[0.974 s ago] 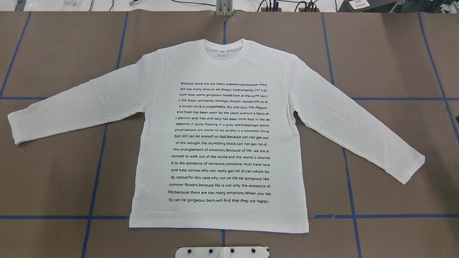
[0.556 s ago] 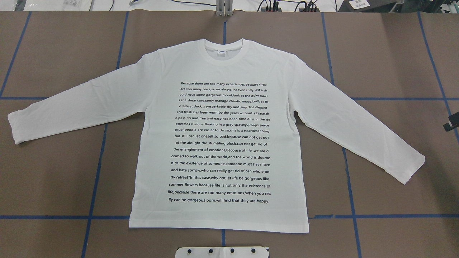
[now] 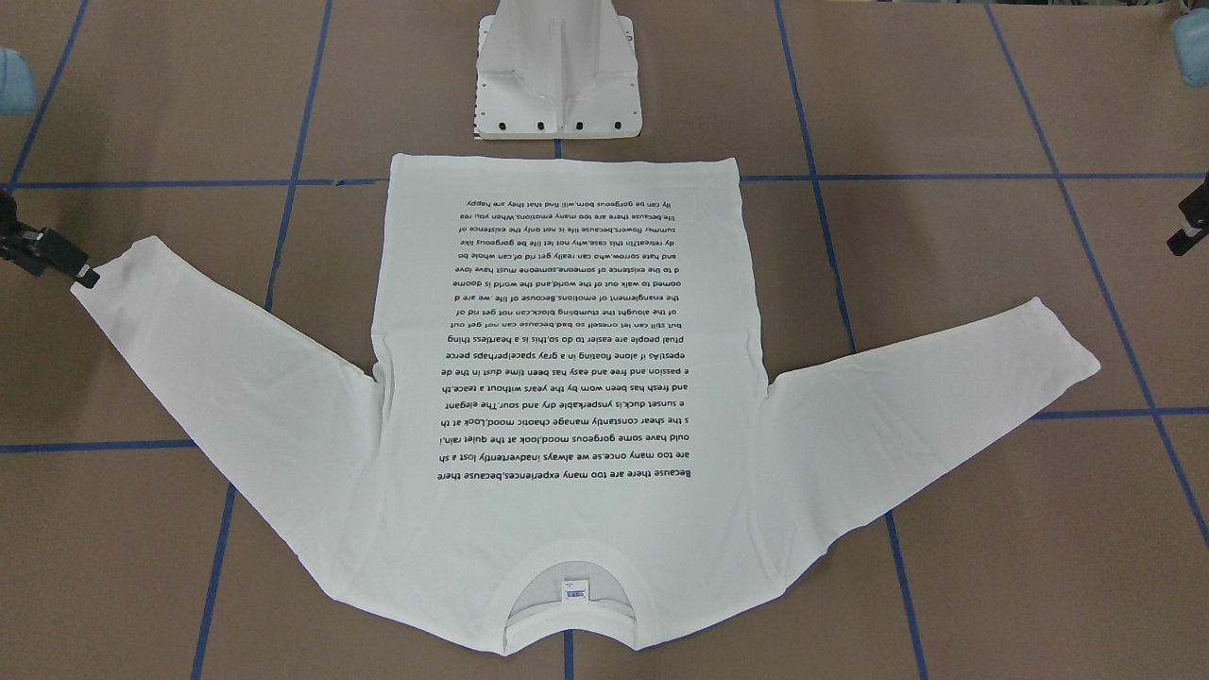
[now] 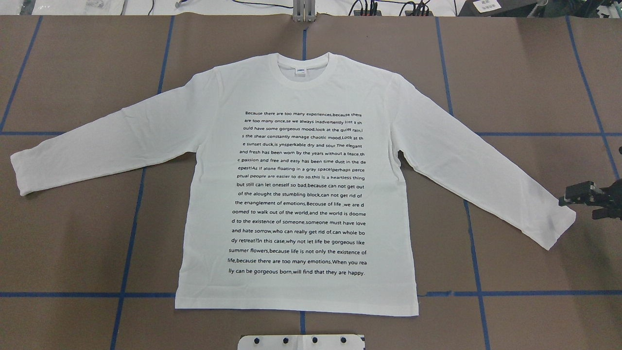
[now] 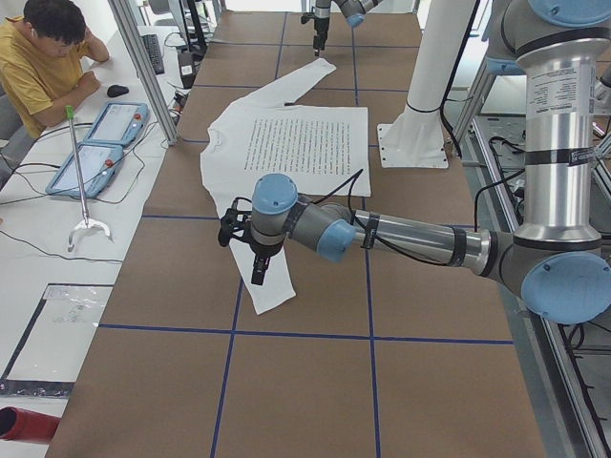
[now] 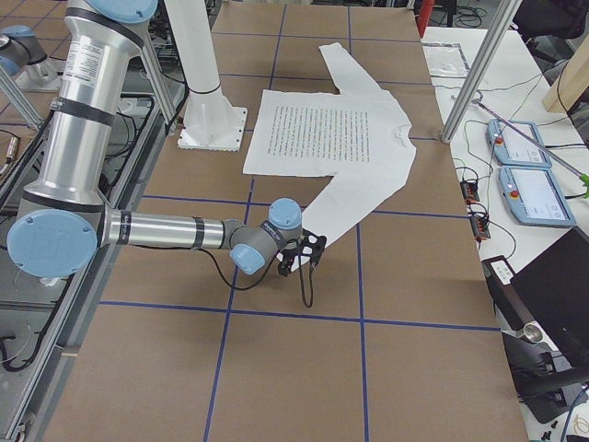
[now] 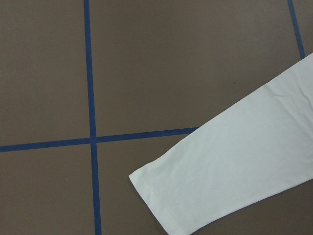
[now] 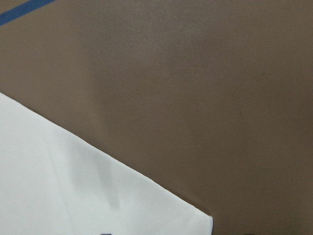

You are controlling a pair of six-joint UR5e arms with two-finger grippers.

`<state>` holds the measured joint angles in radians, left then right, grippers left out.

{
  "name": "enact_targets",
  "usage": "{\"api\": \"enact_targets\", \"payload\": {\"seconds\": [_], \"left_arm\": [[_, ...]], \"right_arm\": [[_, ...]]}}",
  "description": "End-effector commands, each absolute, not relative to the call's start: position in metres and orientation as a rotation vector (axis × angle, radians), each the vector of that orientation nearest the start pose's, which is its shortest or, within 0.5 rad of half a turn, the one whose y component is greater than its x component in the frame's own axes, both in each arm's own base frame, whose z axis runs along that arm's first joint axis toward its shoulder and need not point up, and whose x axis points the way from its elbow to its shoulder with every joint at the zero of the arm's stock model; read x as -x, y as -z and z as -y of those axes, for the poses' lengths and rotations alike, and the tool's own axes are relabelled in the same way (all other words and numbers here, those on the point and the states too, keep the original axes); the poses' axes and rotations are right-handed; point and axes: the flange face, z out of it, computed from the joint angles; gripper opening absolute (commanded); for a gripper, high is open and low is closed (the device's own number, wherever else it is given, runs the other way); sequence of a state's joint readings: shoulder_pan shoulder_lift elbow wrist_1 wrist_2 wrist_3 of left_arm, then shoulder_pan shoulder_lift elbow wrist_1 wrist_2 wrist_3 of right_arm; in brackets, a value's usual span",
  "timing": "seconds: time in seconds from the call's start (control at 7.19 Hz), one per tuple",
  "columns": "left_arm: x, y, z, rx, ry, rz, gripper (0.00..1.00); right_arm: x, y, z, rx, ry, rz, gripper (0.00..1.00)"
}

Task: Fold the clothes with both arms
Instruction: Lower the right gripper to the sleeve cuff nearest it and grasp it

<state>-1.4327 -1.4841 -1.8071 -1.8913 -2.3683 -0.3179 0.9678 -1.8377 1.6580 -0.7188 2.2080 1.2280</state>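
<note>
The white long-sleeved T-shirt [image 4: 296,194] lies flat with its print up, sleeves spread, collar [image 4: 302,68] at the far side. My right gripper [image 4: 566,199] hovers at the right sleeve's cuff [image 4: 559,228], beside its outer edge, jaws apart and holding nothing. It also shows in the front view [image 3: 80,276]. The right wrist view shows that cuff's corner [image 8: 73,196]. My left gripper [image 3: 1181,241] is out of the overhead view. In the left side view it [image 5: 256,267] hangs over the left sleeve's cuff [image 5: 272,291]. I cannot tell whether it is open. The left wrist view shows that cuff [image 7: 205,191].
The white metal pedestal [image 3: 557,76] stands just in front of the shirt's hem. The brown table [image 4: 73,233] has blue tape lines. A seated person [image 5: 48,57] and two pendants [image 5: 100,143] are on a side bench beyond the table's far edge.
My right gripper has come in from the overhead view's right edge and moved down and left to the right cuff. The shirt has not moved.
</note>
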Motion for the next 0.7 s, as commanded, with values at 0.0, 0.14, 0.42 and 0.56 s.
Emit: {"api": "enact_targets", "payload": {"seconds": [0.0, 0.14, 0.42, 0.56], "left_arm": [[-0.003, -0.544, 0.475, -0.26, -0.025, -0.861, 0.99], [-0.003, -0.544, 0.475, -0.26, -0.025, -0.861, 0.99], [-0.003, -0.544, 0.475, -0.262, -0.028, -0.861, 0.99], [-0.003, -0.544, 0.474, -0.262, -0.028, -0.861, 0.99]], "right_arm": [[0.179, -0.647, 0.37, 0.107, -0.444, 0.87, 0.88], [0.181, -0.648, 0.37, 0.112, -0.45, 0.867, 0.87], [0.183, -0.657, 0.367, 0.126, -0.449, 0.853, 0.87], [0.184, -0.661, 0.365, 0.133, -0.45, 0.845, 0.87]]}}
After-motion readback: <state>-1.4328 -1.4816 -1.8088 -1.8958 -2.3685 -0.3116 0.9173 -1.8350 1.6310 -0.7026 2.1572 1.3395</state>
